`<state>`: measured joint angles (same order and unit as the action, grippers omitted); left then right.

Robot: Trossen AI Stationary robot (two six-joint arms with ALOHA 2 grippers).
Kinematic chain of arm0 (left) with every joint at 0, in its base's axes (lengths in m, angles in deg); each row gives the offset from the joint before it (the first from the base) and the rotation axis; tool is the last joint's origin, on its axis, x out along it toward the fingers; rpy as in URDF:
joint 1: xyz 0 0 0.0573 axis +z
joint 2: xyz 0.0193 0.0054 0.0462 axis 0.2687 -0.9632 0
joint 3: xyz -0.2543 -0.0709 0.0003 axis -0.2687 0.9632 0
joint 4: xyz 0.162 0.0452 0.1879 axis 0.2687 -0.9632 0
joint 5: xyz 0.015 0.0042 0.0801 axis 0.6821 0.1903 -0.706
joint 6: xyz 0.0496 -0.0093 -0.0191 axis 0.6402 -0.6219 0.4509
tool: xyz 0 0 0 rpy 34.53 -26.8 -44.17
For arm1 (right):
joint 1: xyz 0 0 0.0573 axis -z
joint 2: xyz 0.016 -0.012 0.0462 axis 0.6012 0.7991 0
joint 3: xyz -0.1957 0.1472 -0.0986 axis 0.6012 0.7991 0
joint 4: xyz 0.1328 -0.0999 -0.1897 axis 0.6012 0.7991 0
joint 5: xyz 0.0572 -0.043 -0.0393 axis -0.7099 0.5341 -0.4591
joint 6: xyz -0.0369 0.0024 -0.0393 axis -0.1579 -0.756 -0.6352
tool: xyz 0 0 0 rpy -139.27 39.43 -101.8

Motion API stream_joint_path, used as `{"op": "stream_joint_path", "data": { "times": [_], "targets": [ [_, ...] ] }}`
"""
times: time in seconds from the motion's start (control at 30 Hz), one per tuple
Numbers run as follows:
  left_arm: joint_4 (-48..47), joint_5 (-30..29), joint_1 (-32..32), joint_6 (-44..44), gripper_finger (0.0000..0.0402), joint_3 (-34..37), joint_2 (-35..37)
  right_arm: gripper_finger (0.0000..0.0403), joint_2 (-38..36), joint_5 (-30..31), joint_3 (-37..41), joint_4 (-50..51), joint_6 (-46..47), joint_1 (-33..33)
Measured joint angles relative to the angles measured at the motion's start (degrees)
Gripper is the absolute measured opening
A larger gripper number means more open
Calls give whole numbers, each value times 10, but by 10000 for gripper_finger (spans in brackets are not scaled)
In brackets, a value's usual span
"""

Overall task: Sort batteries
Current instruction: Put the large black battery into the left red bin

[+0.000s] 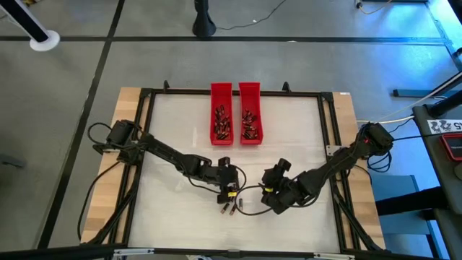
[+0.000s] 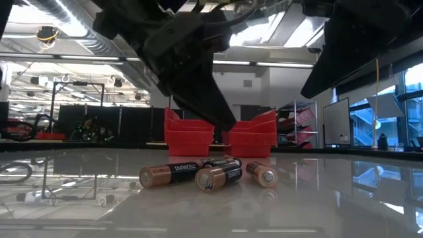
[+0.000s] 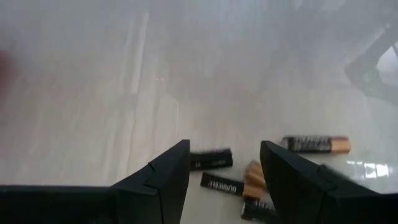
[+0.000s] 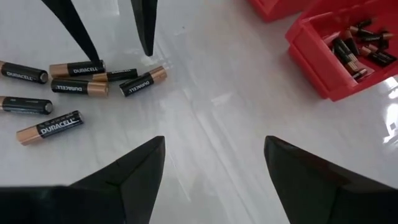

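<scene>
Several loose batteries (image 1: 232,206) lie on their sides on the white table near its near edge: dark cylinders with coppery ends, also seen as batteries (image 4: 71,78) and batteries (image 2: 198,176). My left gripper (image 3: 225,144) is open and hovers just over this cluster, one finger on each side of two batteries (image 3: 217,171); its fingers (image 4: 147,31) point down at the pile. My right gripper (image 4: 214,140) is open to the right of the pile, over bare table. Two red trays (image 1: 221,119) (image 1: 250,121) hold more batteries.
The two red trays (image 2: 188,139) (image 2: 254,139) stand side by side at the table's far middle, well away from the pile. A black frame (image 1: 144,97) borders the white surface. Bare table lies left and right of the batteries.
</scene>
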<state>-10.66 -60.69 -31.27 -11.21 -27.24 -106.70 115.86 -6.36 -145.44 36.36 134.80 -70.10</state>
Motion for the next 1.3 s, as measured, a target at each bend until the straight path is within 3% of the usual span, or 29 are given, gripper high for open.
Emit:
{"op": "stream_joint_path", "data": {
  "times": [0.27,0.53,0.67,0.97,1.3],
  "targets": [
    [21,-1,5,-2,196,-2,0,276,0,0,0,6,0,0],
    [22,-20,8,-25,288,-1,0,276,0,0,0,10,0,0],
    [23,-49,8,-48,311,-1,0,276,0,0,0,10,0,0],
    [35,-50,6,-59,316,-1,-51,276,0,0,0,10,0,0],
    [36,-50,6,-65,316,-1,-58,276,1,0,16,5,1,0]
  ]
}}
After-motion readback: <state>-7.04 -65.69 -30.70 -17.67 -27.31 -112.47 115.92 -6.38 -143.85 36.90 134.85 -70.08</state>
